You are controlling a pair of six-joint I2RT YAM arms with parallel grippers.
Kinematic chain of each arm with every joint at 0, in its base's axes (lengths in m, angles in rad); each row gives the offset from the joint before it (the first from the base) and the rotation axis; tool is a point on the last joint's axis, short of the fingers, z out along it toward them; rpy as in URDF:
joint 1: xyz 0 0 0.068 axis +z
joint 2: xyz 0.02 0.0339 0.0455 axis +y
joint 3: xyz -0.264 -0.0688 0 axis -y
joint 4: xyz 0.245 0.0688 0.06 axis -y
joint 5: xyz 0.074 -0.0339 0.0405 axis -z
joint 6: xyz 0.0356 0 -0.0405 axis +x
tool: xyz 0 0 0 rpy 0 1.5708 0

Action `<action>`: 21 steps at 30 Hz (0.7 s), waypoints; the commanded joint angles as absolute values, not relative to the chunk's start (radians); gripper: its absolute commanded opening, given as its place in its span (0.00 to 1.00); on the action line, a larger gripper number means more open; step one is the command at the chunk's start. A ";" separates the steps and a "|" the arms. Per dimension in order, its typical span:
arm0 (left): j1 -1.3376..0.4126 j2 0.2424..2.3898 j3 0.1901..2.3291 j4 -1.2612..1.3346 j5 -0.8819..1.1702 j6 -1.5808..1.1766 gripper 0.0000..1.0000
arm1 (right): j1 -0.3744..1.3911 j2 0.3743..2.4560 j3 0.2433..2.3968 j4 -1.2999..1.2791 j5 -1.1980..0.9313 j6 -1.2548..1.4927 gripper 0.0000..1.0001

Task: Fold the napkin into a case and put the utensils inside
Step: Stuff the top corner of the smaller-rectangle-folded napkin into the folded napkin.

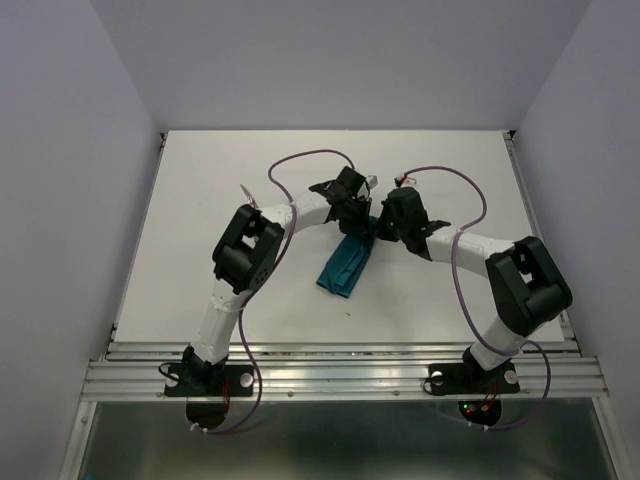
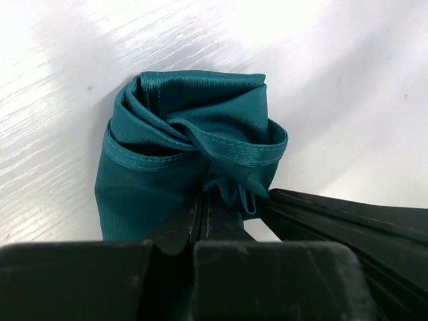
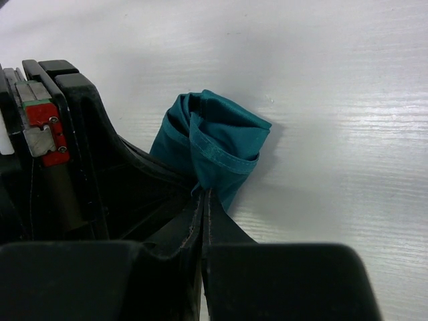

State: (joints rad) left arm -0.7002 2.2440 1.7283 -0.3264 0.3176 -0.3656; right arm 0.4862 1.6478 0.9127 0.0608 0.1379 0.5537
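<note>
Left gripper [image 2: 204, 200] and right gripper [image 3: 202, 197] clamped on far end of napkin [image 1: 345, 265], long axis near-left to far-right.

- napkin [image 1: 345, 265] lies on table [image 1: 200, 200], approx mid-table, slightly right of centre, running diagonally from far-right to near-left.
- l gripper [image 1: 352, 212] & r gripper [image 1: 385, 225] meet over napkin's far end, l one on the left, r one just beside it on the right.
- l wrist view: bunched napkin [image 2: 194, 134] sits in front of the l gripper [image 2: 204, 197], cloth edge between its fingertips; r gripper alongside on the right.
- r wrist view: napkin [image 3: 214, 144] ahead of r gripper [image 3: 202, 194], touching the tips; l gripper close on the left.
</note>
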 commanded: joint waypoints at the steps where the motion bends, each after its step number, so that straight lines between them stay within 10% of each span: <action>1: -0.707 2.166 1.637 -0.201 0.365 -0.379 0.00 | 0.495 1.614 0.902 0.106 0.140 0.552 0.01; 6: -0.706 2.120 1.603 -0.182 0.359 -0.357 0.00 | 0.495 1.624 0.899 0.104 0.140 0.557 0.01; 21: -0.706 2.042 1.568 -0.207 0.316 -0.295 0.52 | 0.495 1.631 0.900 0.106 0.149 0.549 0.01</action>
